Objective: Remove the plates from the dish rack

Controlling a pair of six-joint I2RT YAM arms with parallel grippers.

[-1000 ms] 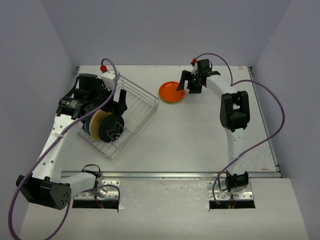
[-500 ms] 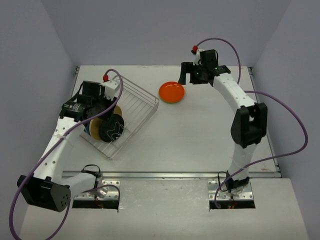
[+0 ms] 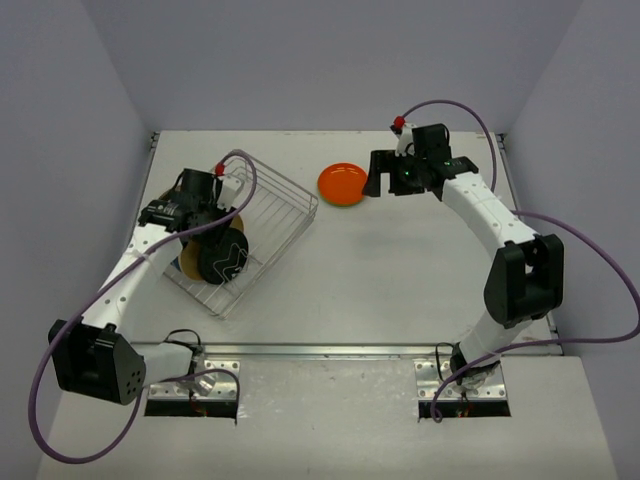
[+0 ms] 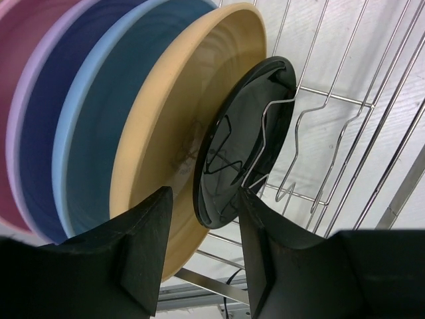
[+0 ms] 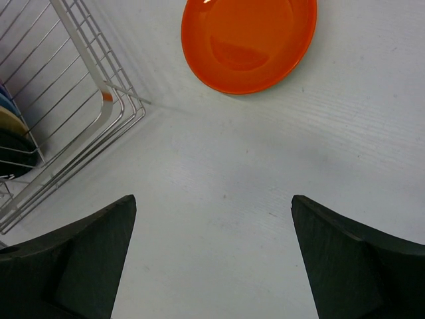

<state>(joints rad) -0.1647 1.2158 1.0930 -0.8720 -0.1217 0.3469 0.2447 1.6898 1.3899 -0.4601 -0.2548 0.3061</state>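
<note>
Standing on edge in the dish rack [image 3: 275,200], at the left of the table [image 3: 400,290], are a black plate [image 4: 232,153], a tan plate [image 4: 166,133], a blue plate [image 4: 93,133], and lavender [image 4: 20,113] and pink [image 4: 26,33] ones behind. The left gripper [image 4: 204,196] reaches into the rack and is closing on the black plate, one finger on each side of its rim; the tan plate sits just beside it, close against the left finger. The rack lies at an angle to the table's edges, and the slots to the right of the black plate hold nothing. An orange plate [image 3: 343,184] lies flat on the table just beyond the rack's far right corner. The right gripper [image 5: 212,199] hangs above bare table just right of that plate, released, its fingers spread wide and holding nothing.
</note>
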